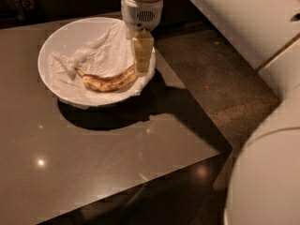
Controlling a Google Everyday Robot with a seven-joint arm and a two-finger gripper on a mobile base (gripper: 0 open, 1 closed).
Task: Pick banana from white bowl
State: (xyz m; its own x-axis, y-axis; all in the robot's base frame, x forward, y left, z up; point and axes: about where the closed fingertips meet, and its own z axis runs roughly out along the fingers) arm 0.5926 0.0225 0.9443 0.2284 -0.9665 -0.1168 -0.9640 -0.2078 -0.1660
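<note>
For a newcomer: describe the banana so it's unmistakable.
On the glossy dark table sits a wide, shallow white bowl lined with crumpled white paper. In its near half lies the curved, brown-speckled yellow banana, right end by the robot's gripper, the only coloured thing among white.

The bowl (51, 46) sits on the table (93, 163), in its back part, with its right rim close to the table's right edge. Paper (103, 50) lies in the bowl, bunched toward the left and back. The banana (108, 81) lies on the paper in the front right part of the bowl, stem end to the left, other end rising to the right. The gripper (142, 64) hangs from the arm (142, 11) over the bowl's right side, its tip just beside the banana's right end; whether they touch cannot be told. The floor (220, 78) lies right of the table, and a rounded hull (267, 182) fills the front right corner
</note>
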